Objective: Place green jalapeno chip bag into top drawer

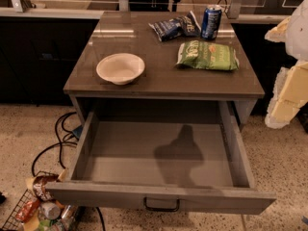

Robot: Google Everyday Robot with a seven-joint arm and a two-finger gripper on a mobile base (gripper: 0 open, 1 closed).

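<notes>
Your gripper is hanging off to the right of the table, not touching anything, and it's open. The green jalapeno chip bag lies flat on the right side of the tabletop, just in front of the blue can. The top drawer sits wide open below, so I'd guess it's ready for the drop. I can't read the bag's white lettering or the can's label.

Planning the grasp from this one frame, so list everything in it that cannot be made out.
Camera view:
gripper: pale blocky shape at the right edge, cut off by the frame.
top drawer: rear hidden under the tabletop, in shadow.
green jalapeno chip bag: lettering too small to read.
wire basket, lower left: cut off by the corner.
</notes>
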